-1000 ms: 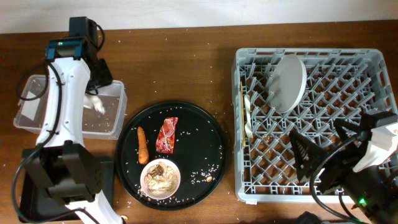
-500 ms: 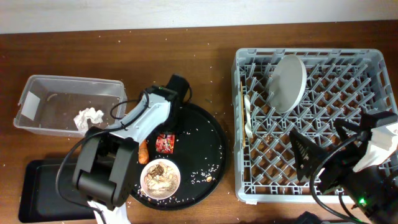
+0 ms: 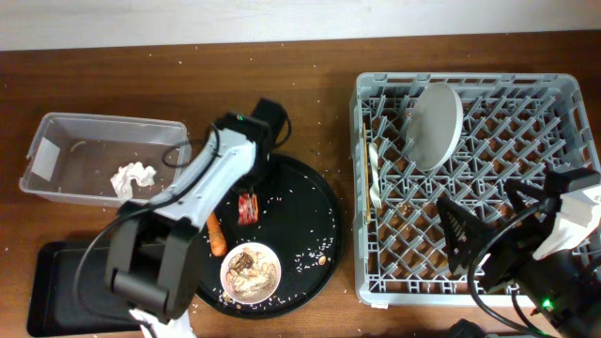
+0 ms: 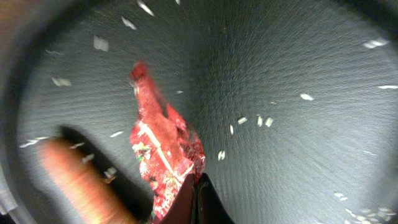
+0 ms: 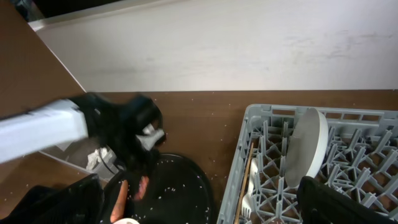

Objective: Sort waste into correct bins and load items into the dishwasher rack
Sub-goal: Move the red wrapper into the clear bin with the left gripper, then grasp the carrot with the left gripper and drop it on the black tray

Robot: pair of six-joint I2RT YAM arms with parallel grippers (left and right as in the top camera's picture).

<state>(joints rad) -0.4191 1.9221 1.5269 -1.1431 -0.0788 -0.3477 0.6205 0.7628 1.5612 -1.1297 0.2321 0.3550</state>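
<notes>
- My left hand (image 4: pixel 198 202) is clenched on the lower edge of the crumpled red wrapper (image 4: pixel 163 152).
- The wrapper is over the round black tray (image 3: pixel 324 202), about 11 o'clock from the tray's centre.
- The carrot stick (image 3: pixel 217 235) lies at the tray's 9 o'clock, near the wrapper.
- The white bowl (image 3: pixel 275 278) holding brownish food scraps (image 3: pixel 246 267) sits at the tray's 6 o'clock.
- The clear tub (image 3: pixel 56 141) stands on the worktop (image 3: pixel 282 84) at 10 o'clock from the tray and contains crumpled white paper (image 3: pixel 133 176).
- The black rectangular tray (image 3: pixel 56 282) lies at 8 o'clock.
- My right hand (image 3: pixel 490 230) is released, fingers wide apart, above the dishwasher rack (image 3: pixel 563 89) toward its 5 o'clock corner.
- The rack holds the pale plate (image 3: pixel 437 124) on edge near 12 o'clock.
- The white fork (image 3: pixel 375 178) and the chopstick (image 3: pixel 365 169) lie along the rack's 9 o'clock wall.
</notes>
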